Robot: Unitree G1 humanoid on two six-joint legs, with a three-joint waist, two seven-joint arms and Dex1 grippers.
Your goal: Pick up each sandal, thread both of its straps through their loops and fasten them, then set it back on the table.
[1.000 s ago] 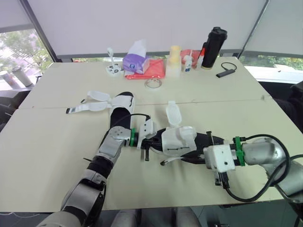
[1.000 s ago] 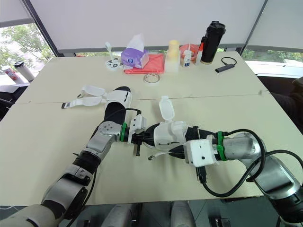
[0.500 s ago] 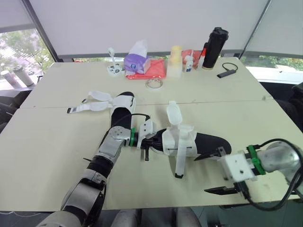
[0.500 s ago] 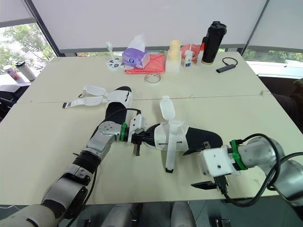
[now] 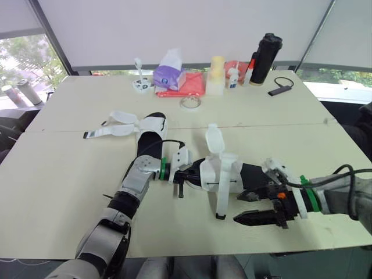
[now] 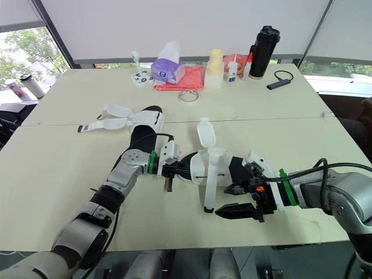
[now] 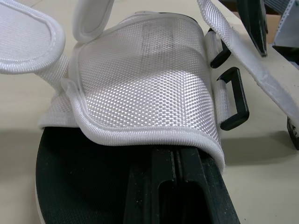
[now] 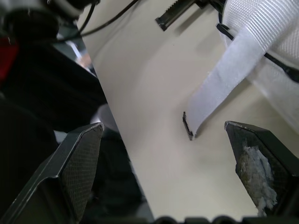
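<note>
The near sandal (image 5: 256, 174), black-soled with a white mesh upper (image 7: 140, 74), lies at the table's middle. My left gripper (image 5: 183, 175) is shut on its end, the fingers (image 7: 170, 186) tucked under the upper. One strap (image 5: 213, 138) stands upright. The other strap (image 5: 222, 195) hangs loose over the front side, its tip (image 8: 188, 129) on the table. Just right of that strap my right gripper (image 5: 249, 207) is open and empty, its fingers (image 8: 79, 158) spread wide and pointing left. A second sandal (image 5: 148, 131) lies behind with its straps (image 5: 113, 125) splayed open.
Along the table's far edge stand a tissue box (image 5: 168, 74), a red cloth (image 5: 189, 84), a cream container (image 5: 216, 74), a black bottle (image 5: 264, 52) and a black dongle (image 5: 280, 88). A clear ring (image 5: 189, 103) lies in front of them. The table's front edge (image 5: 232, 253) runs close to my right gripper.
My right gripper opened and let go of the strap, which fell over the sandal's front. The gripper swung out right, then came back pointing left at the strap. The left arm held still.
</note>
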